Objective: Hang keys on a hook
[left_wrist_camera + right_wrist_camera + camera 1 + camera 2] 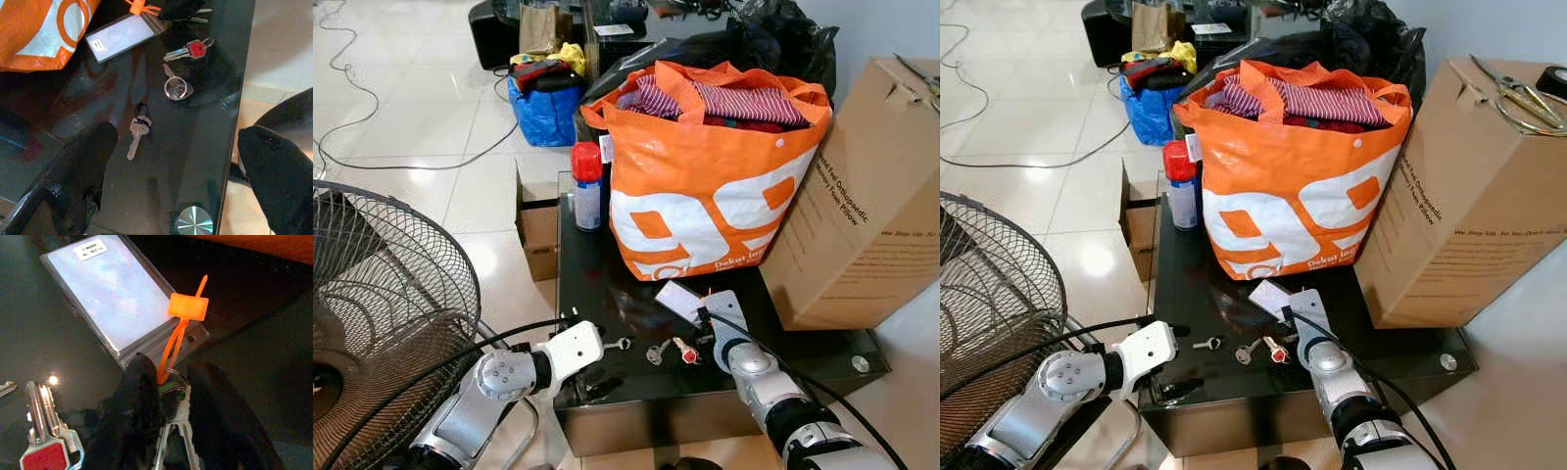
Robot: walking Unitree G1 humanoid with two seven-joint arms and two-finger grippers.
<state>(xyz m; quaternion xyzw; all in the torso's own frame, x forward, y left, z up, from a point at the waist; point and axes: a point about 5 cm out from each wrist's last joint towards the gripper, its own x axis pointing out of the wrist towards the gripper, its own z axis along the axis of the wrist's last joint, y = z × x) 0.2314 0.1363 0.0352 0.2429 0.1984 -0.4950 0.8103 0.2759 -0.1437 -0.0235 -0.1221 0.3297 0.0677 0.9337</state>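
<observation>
On the black glass table (607,264) lie a single silver key (136,134), a silver key on a ring (176,88) and a red-headed key (194,49). My left gripper (176,142) hovers open over the table's near edge, with the single key just past its inner finger. My right gripper (171,404) is shut on a key bunch (177,423). An orange tag (188,306) is tied to the bunch, over a clear card holder (110,289) that lies flat on the glass. Both arms reach in from the table's front.
An orange bag (705,196) full of clothes stands at the back of the table, with a spray can (588,186) on its left. A big cardboard box (871,196) stands on the right and a fan (382,304) low on the left. More bags crowd the floor behind.
</observation>
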